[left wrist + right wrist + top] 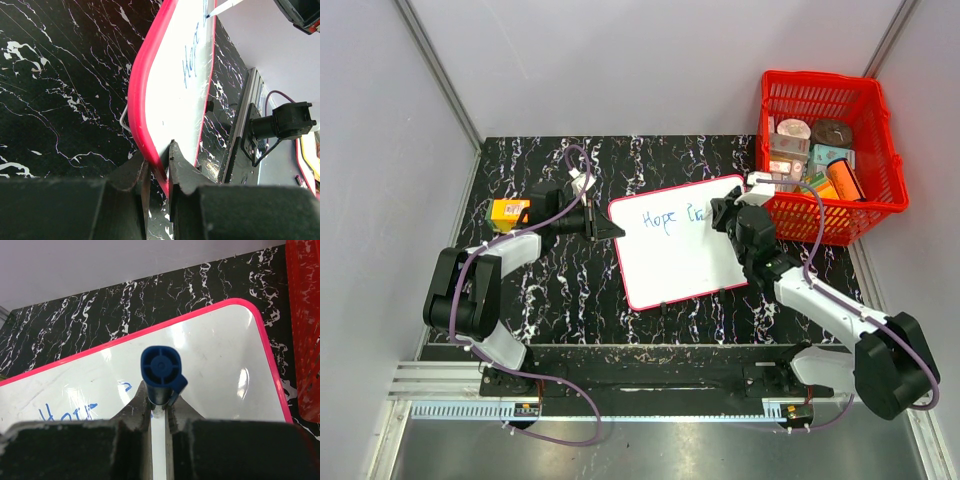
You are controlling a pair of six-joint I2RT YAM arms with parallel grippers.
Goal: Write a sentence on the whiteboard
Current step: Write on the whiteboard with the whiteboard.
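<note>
The whiteboard [685, 245] with its red-pink frame lies tilted on the black marble table. Blue writing [672, 218] reading "Hope" plus a few more strokes runs along its top part. My left gripper [605, 228] is shut on the board's left edge; the left wrist view shows the frame [145, 120] pinched between the jaws [157, 172]. My right gripper [725, 217] is shut on a blue-capped marker [162, 372], held upright over the board's upper right. The marker tip [209, 15] touches the board beside the writing [192, 55].
A red basket [830, 150] holding several small items stands at the back right, close to the board's right corner. An orange and yellow box [507, 212] lies behind my left forearm. Grey walls enclose the table.
</note>
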